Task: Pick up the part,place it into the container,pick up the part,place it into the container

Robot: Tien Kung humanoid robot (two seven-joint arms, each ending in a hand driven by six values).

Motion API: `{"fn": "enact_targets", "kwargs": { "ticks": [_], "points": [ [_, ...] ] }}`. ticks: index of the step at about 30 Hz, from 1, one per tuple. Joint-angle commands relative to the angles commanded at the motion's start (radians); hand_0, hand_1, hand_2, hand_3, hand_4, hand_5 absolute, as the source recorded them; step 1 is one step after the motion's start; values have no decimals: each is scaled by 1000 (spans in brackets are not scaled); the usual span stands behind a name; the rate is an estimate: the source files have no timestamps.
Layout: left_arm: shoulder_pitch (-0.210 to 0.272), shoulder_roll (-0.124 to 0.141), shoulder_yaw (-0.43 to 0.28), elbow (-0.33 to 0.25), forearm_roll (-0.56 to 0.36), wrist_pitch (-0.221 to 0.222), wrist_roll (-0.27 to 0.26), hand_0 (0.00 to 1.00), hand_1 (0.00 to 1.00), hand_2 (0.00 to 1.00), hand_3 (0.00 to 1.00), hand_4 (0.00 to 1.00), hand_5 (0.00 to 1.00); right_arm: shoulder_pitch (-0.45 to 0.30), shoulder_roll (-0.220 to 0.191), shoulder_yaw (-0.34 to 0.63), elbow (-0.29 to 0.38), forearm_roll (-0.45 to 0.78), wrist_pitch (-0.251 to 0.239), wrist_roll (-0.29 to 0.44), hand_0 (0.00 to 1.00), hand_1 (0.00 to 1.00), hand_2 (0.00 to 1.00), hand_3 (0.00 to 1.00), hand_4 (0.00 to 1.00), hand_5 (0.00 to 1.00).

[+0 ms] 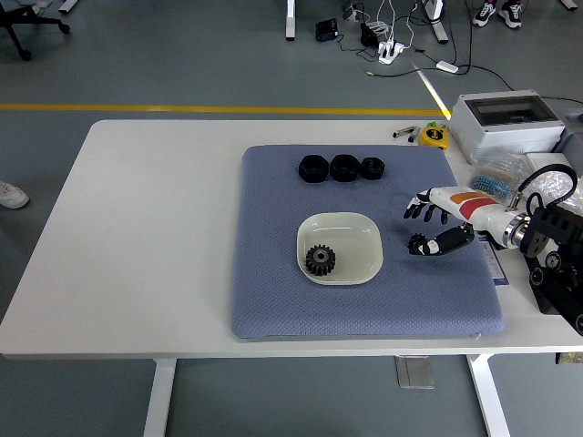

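- The small black gear [418, 243] sits on the blue mat [273, 291], just right of the white dish [364, 232] and apart from it — this is the part in play.
- One larger black gear [320, 259] lies inside the dish, left of centre, so by my reading the first pick-and-place is done and the second pick is the step in hand.
- The right hand [437, 223] hovers right at the small gear, thumb low beside it on the right, the four fingers [421, 212] fanned out just on its far side.
- Fingers are spread apart, nothing clamped; whether the thumb touches the gear I cannot tell from this height.
- Next move, as I judge it: bring thumb and fingers together on the gear, lift it clear of the mat, carry it left over the dish rim and let go.
- The gear is small and low, so the pinch needs to land squarely or it may skid across the mat.
- At the far side of the mat, three black ring parts [342, 167] sit in a row, well apart from the hand.
- Mat lies on the white table [137, 228]; a grey box [510, 123] stands at the far right corner.
- Left arm is out of the picture.
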Motion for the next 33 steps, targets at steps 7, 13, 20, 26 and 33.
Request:
{"fn": "enact_targets", "kwargs": {
  "ticks": [7,13,20,26,33],
  "points": [
    [1,-4,-2,-1,3,-2,1,762,792,810,720,755,697,12,42,-23,-69,23,-10,-14,355,512,596,643,975,350],
    [1,-4,-1,-2,3,-2,3,761,791,809,719,752,701,14,53,-47,-98,73,-27,-25,320,494,579,592,925,336],
    [1,-6,-4,-3,7,-3,5,761,791,809,719,751,702,20,64,-66,-136,100,-53,-28,304,486,567,557,909,350],
    [0,-7,-4,-3,6,-2,5,760,791,809,720,751,703,18,65,-84,-167,124,-69,-30,289,477,557,536,892,355],
    [0,-8,-7,-3,12,-2,7,759,791,809,718,750,704,16,64,-95,-176,142,-80,-29,255,452,542,522,879,350]
  ]
}}
